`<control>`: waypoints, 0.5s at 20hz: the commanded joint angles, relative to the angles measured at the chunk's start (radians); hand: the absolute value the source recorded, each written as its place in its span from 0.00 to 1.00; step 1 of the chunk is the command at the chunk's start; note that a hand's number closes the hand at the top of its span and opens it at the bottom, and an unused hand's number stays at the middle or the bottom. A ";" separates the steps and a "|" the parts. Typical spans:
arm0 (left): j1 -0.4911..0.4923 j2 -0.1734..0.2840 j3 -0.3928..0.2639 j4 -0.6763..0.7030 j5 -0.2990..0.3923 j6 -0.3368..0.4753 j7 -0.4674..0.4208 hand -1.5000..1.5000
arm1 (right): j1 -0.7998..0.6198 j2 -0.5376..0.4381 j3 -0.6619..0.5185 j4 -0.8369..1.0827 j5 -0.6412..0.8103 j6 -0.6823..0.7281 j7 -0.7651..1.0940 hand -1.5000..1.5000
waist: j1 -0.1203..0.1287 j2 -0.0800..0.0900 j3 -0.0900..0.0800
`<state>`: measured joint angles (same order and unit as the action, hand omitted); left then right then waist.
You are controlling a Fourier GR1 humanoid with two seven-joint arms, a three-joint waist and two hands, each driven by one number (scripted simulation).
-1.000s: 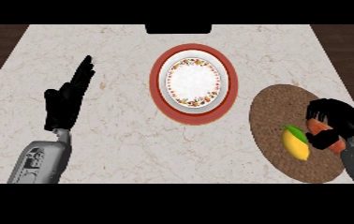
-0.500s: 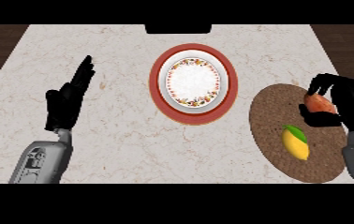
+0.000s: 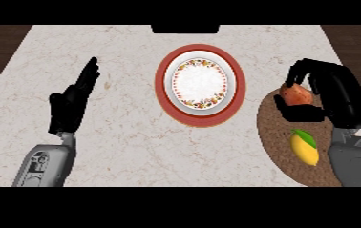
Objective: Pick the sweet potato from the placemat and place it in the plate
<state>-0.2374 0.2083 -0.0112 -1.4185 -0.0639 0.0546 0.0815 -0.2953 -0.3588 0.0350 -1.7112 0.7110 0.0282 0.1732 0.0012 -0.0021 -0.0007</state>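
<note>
At the right edge of the frame, the right hand [image 3: 325, 91] is curling its fingers and thumb around the sweet potato [image 3: 297, 94], which is showing as an orange-red lump over the upper left part of the brown placemat [image 3: 278, 136]; whether it is touching the mat cannot be told. A yellow lemon [image 3: 304, 147] with a green tip is lying on the same placemat, just below the held sweet potato. The plate [image 3: 201, 84], white with a patterned border and a wide red rim, is sitting at the centre of the marbled tabletop [image 3: 127, 136], apart from the placemat. At the left of the frame, the left hand [image 3: 72, 103] is resting open, fingers straight and pointing toward the upper edge.
</note>
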 commanded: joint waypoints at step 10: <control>-0.015 0.012 0.032 -0.016 -0.005 -0.030 0.024 0.50 | -0.341 0.272 0.091 0.459 0.080 -0.076 0.030 1.00 | 0.011 0.004 0.001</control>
<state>-0.2588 0.2072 0.0051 -1.4270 -0.0668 0.0365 0.1052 -0.5538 -0.1411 0.1335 -1.4018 0.7825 -0.0159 0.2369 0.0133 0.0019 -0.0002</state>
